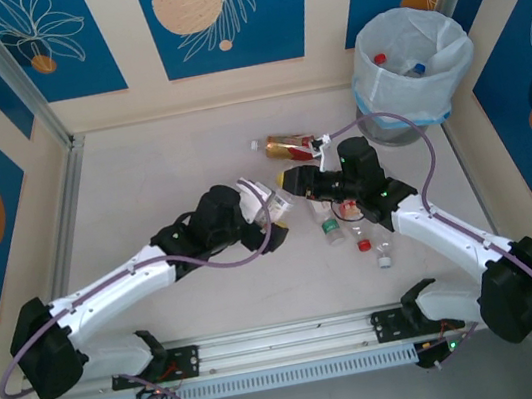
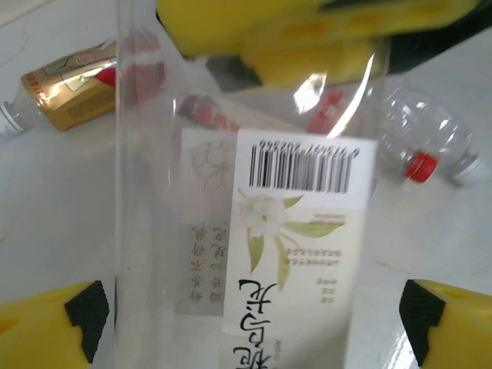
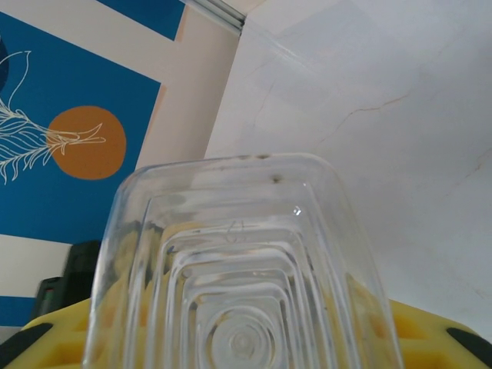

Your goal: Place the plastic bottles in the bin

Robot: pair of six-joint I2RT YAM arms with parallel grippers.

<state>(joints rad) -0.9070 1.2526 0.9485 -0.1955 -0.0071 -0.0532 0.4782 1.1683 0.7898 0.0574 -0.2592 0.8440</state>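
A clear square plastic bottle (image 2: pixel 254 231) with a white flower label hangs between the two grippers over the middle of the table. My right gripper (image 1: pixel 291 181) is shut on its far end, and its yellow fingers (image 2: pixel 307 34) show at the top of the left wrist view. In the right wrist view the bottle's base (image 3: pixel 242 269) faces the camera between those fingers. My left gripper (image 1: pixel 269 215) stands open, with its fingertips (image 2: pixel 54 323) wide on either side of the bottle. The grey bin (image 1: pixel 402 102), lined with a pale bag, stands at the back right and holds bottles with a red cap (image 1: pixel 380 59) and a blue cap (image 1: pixel 417 67).
A gold-labelled bottle (image 1: pixel 290 143) lies behind the grippers, also seen in the left wrist view (image 2: pixel 69 92). Three small clear bottles (image 1: pixel 363 242) lie under the right arm, one with a red cap (image 2: pixel 421 165). Blue-patterned walls close the table at the back and sides.
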